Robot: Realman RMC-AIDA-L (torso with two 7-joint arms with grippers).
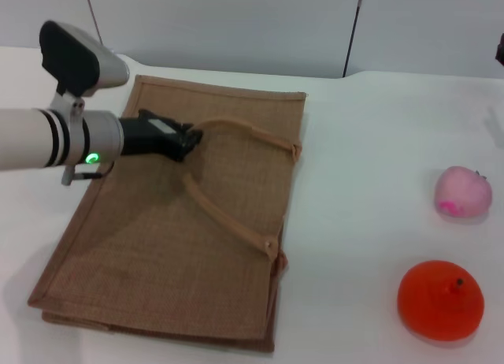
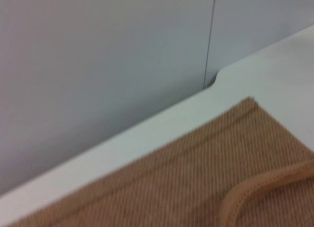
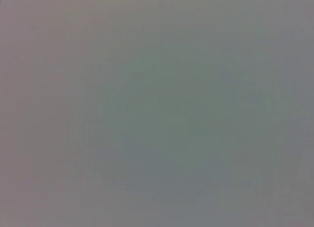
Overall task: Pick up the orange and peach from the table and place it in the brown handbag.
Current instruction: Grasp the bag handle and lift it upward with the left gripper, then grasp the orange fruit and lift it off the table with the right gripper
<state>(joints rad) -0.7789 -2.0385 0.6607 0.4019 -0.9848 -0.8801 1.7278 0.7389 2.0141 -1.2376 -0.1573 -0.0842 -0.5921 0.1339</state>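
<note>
The left claw [image 1: 186,140], whose finger state I cannot tell, sits at the arched handle [image 1: 236,129] of the flat tan-brown woven jute handbag [image 1: 157,246], while the bright orange-red round orange [image 1: 439,299] and pale pink peach [image 1: 463,192] lie well apart on the white table [image 1: 362,183] toward the robot's right.

Setting: lab-style test bench. Evidence: plain white table [image 1: 370,143]; bare grey wall panels [image 1: 236,25] with vertical seams at 12 o'clock.

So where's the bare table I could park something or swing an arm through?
The widest free patch lies between the brown handbag and the two fruits, the peach and the orange. The far strip of table behind the bag is bare too. It is crowded over the bag's handles, where the left end effector sits.
</note>
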